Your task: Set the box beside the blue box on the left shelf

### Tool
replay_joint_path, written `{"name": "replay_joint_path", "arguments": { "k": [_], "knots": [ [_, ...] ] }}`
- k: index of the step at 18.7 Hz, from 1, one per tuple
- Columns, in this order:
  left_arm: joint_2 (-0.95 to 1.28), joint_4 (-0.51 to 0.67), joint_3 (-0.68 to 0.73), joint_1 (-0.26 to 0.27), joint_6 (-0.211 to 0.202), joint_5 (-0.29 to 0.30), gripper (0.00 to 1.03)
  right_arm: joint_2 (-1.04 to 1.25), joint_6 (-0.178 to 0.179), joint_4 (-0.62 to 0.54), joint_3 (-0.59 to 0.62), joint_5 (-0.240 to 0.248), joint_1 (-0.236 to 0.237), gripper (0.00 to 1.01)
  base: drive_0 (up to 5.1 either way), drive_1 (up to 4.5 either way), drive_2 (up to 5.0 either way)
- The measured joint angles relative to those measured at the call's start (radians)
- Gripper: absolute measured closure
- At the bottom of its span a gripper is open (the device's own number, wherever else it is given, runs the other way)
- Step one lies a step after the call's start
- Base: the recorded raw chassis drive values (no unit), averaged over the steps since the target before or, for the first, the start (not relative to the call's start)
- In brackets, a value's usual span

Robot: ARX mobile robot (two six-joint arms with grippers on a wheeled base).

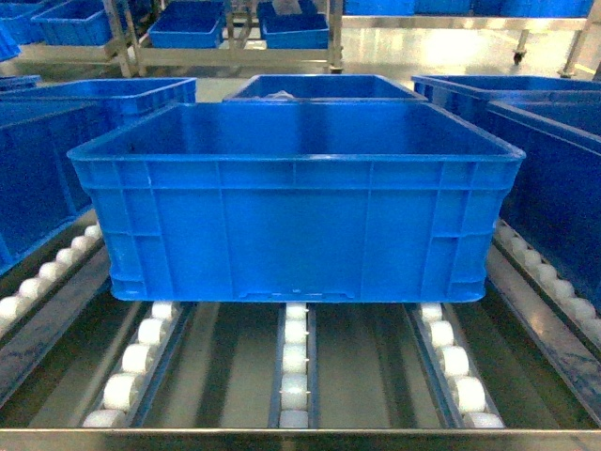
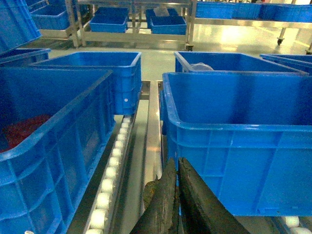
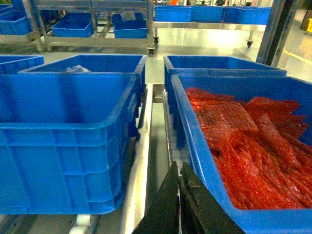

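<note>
Box sitting upright and empty on white roller tracks of steel shelf, centred in head view, other blue crates close on both sides. Left gripper low beside box's left wall, fingers pressed together, nothing between them. Right gripper likewise closed and empty, in gap between box and neighbouring crate of red material.

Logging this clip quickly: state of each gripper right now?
Left gripper: shut, holding nothing, beside the box.
Right gripper: shut, holding nothing.
</note>
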State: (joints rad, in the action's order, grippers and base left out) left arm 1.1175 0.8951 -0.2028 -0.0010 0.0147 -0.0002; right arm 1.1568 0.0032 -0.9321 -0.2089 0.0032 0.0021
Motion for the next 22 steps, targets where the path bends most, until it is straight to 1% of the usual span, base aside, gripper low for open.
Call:
{"name": "replay_joint_path", "arguments": {
  "k": [1, 4, 5, 6, 8, 10, 12, 14, 20, 21, 22],
  "knots": [
    [-0.046, -0.013, 0.027, 0.0, 0.0, 0.0, 1.01, -0.048, 0.0, 0.018, 0.031, 0.005, -0.009, 1.0, 0.0, 0.0, 0.0],
    [-0.191, -0.089, 0.099, 0.0, 0.0, 0.0, 1.01, -0.198, 0.0, 0.093, 0.103, -0.004, -0.002, 1.0, 0.0, 0.0, 0.0],
    [-0.238, -0.118, 0.115, 0.0, 0.0, 0.0, 1.01, -0.2, 0.0, 0.019, 0.14, -0.004, -0.002, 1.0, 0.0, 0.0, 0.0],
    [-0.24, -0.048, 0.152, 0.0, 0.0, 0.0, 1.01, -0.227, 0.0, 0.075, 0.163, -0.004, -0.002, 1.0, 0.0, 0.0, 0.0],
    [-0.32, -0.157, 0.186, 0.0, 0.0, 0.0, 1.01, -0.347, 0.0, 0.158, 0.186, -0.004, -0.002, 1.0, 0.0, 0.0, 0.0],
    [-0.441, -0.235, 0.186, 0.0, 0.0, 0.0, 1.01, -0.453, 0.0, 0.254, 0.194, -0.004, -0.002, 1.0, 0.0, 0.0, 0.0],
    [-0.475, -0.268, 0.187, 0.0, 0.0, 0.0, 1.01, -0.488, 0.0, 0.29, 0.195, -0.004, -0.002, 1.0, 0.0, 0.0, 0.0],
    [-0.552, -0.345, 0.187, 0.0, 0.0, 0.0, 1.01, -0.574, 0.0, 0.361, 0.195, -0.004, -0.002, 1.0, 0.0, 0.0, 0.0],
    [-0.723, -0.503, 0.187, 0.0, 0.0, 0.0, 1.01, -0.753, 0.0, 0.529, 0.196, -0.004, -0.002, 1.0, 0.0, 0.0, 0.0],
    [-0.802, -0.579, 0.187, 0.0, 0.0, 0.0, 1.01, -0.829, 0.0, 0.604, 0.196, -0.004, -0.002, 1.0, 0.0, 0.0, 0.0],
    [-0.821, -0.595, 0.187, 0.0, 0.0, 0.0, 1.01, -0.848, 0.0, 0.621, 0.196, -0.004, -0.002, 1.0, 0.0, 0.0, 0.0]
  ]
}}
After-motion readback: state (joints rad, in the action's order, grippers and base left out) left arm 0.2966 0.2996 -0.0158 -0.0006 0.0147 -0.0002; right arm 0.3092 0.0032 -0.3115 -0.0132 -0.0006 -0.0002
